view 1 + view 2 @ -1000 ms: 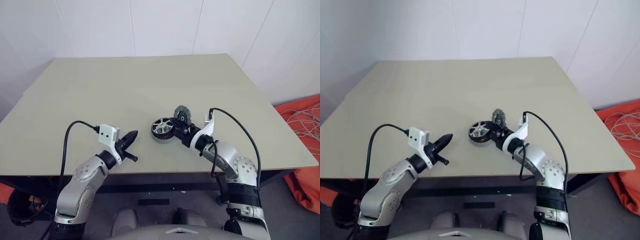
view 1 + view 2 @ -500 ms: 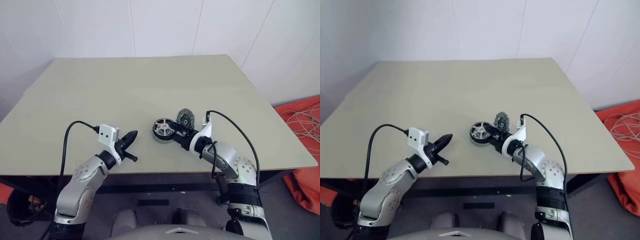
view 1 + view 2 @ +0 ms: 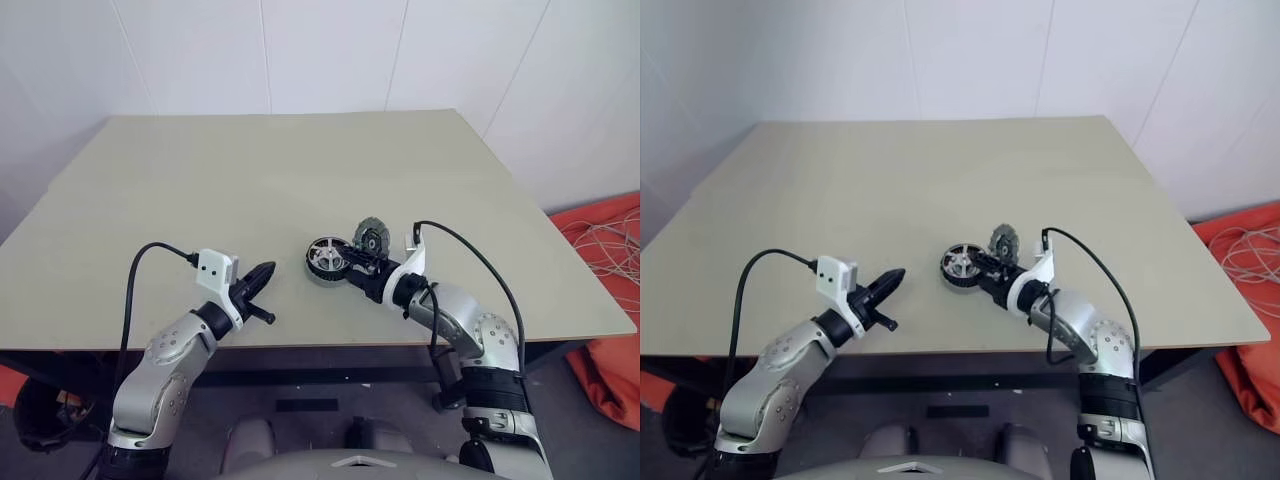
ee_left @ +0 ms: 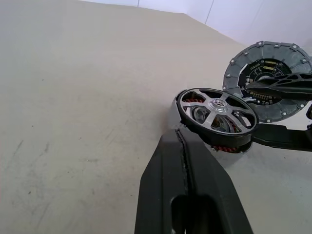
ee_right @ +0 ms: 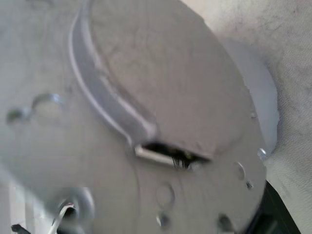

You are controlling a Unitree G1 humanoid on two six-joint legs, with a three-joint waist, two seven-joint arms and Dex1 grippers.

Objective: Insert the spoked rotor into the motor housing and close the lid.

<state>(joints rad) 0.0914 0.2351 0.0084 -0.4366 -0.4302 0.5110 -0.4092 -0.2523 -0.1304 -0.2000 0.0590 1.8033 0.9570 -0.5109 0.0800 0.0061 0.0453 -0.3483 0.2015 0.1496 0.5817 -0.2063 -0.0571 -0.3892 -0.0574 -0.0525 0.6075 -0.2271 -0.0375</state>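
The right gripper [image 3: 368, 262] has its jaws part open by the lid [image 3: 372, 238], which stands on edge, tilted, just beside the spoked rotor [image 3: 326, 257] not yet fully seated in the motor housing [image 4: 229, 147] on the desk [image 3: 250, 180]; the lid must tip flat leftward; left gripper [image 3: 262, 275] closed, empty.

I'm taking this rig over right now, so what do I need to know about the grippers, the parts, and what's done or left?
Left gripper: shut, empty, hovering over the table to the left of the parts.
Right gripper: part open by the lid, which stands on edge beside the rotor.
Spoked rotor: not yet fully seated in the motor housing, whose coppery windings show through the spokes and below the rim; the stack rests on the table.
Done: rotor placed on the housing.
Left: seat the rotor fully, lay the lid flat over the rotor and housing, press it closed, release.
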